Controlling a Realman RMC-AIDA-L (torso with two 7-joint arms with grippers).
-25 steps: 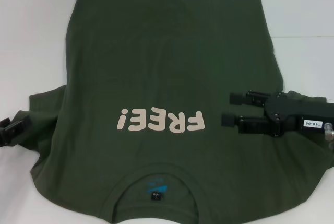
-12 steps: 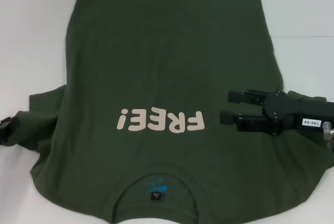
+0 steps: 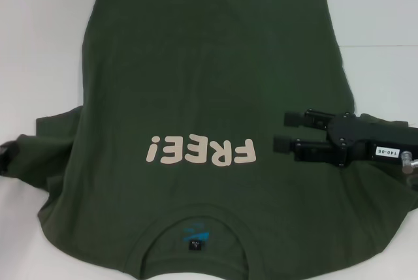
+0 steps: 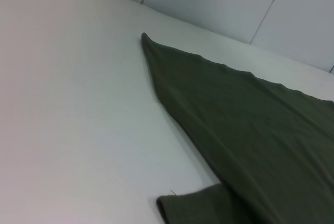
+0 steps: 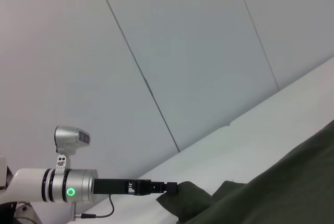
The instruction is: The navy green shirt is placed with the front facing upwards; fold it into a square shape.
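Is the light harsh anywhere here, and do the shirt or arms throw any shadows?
Head view: light is soft and even; the shirt shows no glare, and the right end effector casts hardly any shadow. Left wrist view: only a faint shadow along the shirt's edge on the table.

White table [image 4: 68,130]; pale grey panelled wall [image 5: 172,51] behind, thin seams.

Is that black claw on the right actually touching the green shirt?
Cannot tell. In the head view the right gripper lies over the dark green shirt with its fingers spread, but from above no gap or contact shows.
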